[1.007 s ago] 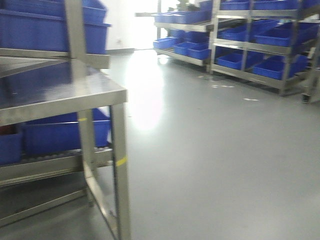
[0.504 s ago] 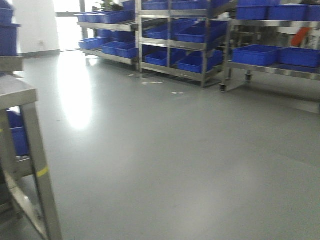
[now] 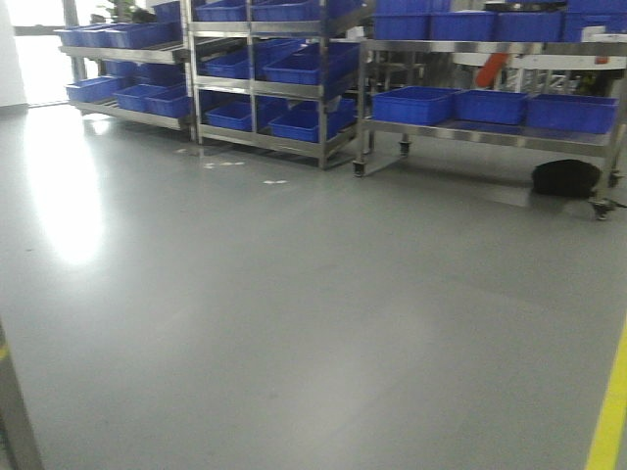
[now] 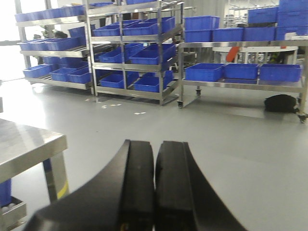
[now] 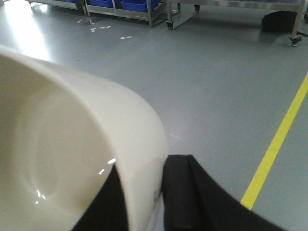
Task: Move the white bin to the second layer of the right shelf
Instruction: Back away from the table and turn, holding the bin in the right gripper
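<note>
Being pinched at one spot of its glossy rim only, the white bin (image 5: 72, 144) could be twisted loose and dropped on the floor (image 5: 216, 86) during travel. Its wall is clamped by the right gripper (image 5: 144, 197), with the tub extending leftward from it. The left gripper (image 4: 155, 183) is closed on nothing.

One white bin (image 5: 72, 144); three steel racks (image 3: 274, 88); one steel table (image 4: 24, 144); one yellow line (image 5: 274, 144).
</note>
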